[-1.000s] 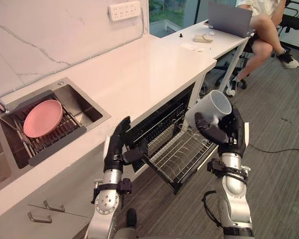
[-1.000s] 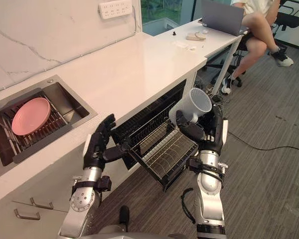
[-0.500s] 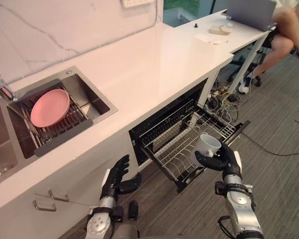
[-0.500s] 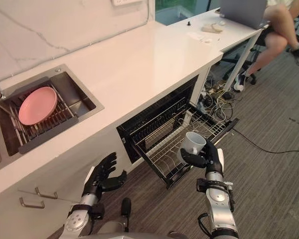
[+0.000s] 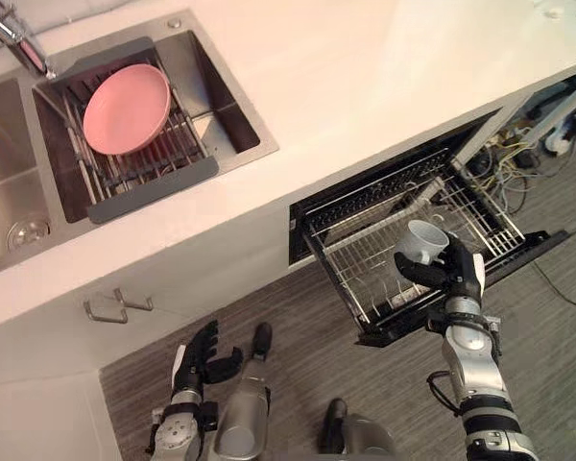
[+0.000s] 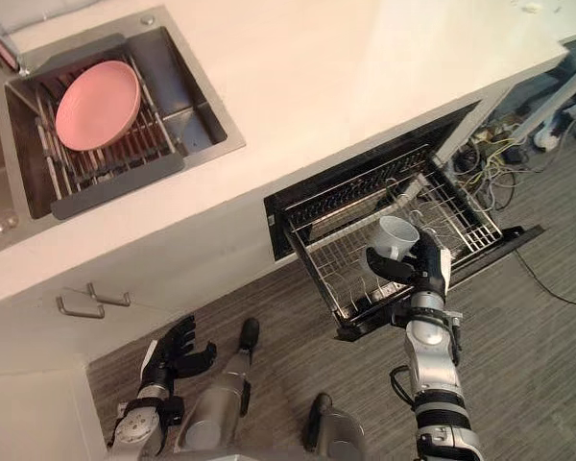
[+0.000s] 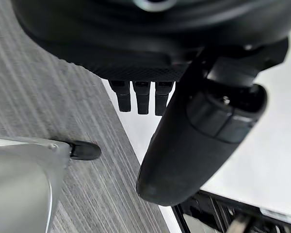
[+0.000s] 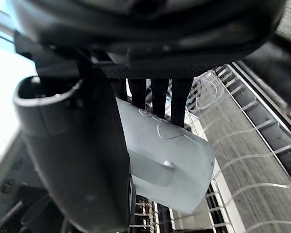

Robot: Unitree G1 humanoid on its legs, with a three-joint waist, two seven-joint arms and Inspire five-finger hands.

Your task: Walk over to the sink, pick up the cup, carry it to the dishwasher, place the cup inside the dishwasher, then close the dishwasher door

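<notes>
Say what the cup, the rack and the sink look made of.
Cup: white, smooth and faintly glossy, probably glazed ceramic, though plastic is possible. Rack: thin silvery wires in a grid, likely plated or coated steel. Sink: grey brushed sheen with soft reflections, looks like stainless steel.

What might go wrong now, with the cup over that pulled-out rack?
The right hand holds the cup tilted over the wire rack; let go like this, it might tip or knock the wires. Its fingers sit close to the wires and could snag when pulling out. The left hand hangs open, low down.
</notes>
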